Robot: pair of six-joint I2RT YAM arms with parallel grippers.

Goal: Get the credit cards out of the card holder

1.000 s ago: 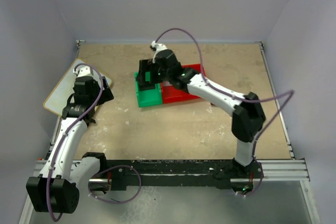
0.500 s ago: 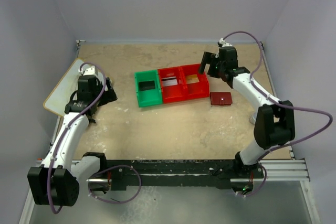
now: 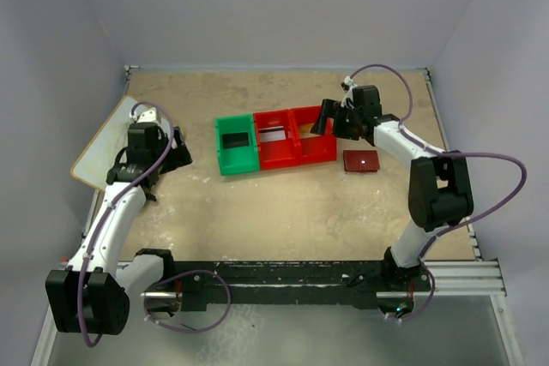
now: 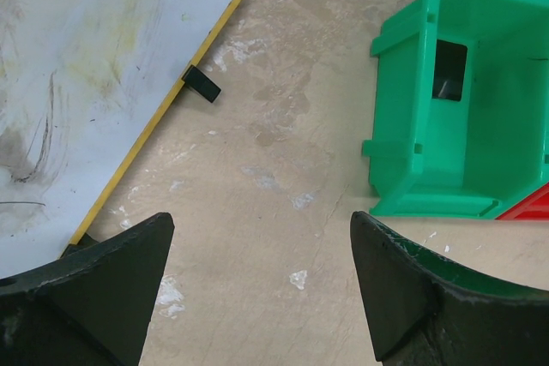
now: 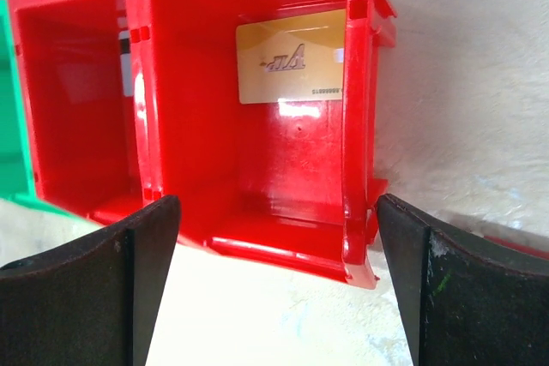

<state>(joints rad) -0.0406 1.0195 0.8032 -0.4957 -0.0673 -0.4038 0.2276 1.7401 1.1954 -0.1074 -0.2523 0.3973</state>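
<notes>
**Right arm.** One second ago the right gripper (image 3: 328, 117) hung over the green end of the bin tray (image 3: 257, 163). Half a second ago it stood out at 2 o'clock of the tray. It now sits at the 3 o'clock end of the tray, over the right red compartment (image 5: 292, 169). Its jaws are wide apart. In the wrist view that compartment fills the gap between them; whether the fingers touch it cannot be told.

**Left arm.** The left gripper (image 3: 178, 148) stays at 9 o'clock of the tray, almost unmoved, between the tray and the white board (image 3: 103, 139). Its jaws are wide apart and hold nothing.

**Bin tray.** Compared with half a second ago, the tray lies slightly further toward 9 o'clock.

**Card holder.** The card holder (image 3: 361, 161) lies closed and flat on the table (image 3: 300, 212), just beside the tray at 4 o'clock, in the same place as half a second ago.

**Credit cards.**
- The black card (image 4: 449, 69) lies in the green compartment (image 4: 497, 83).
- The silver-grey card (image 3: 273, 134) lies in the middle red compartment (image 3: 279, 156).
- The gold card (image 5: 292, 56) lies in the right red compartment, against its far wall.
</notes>
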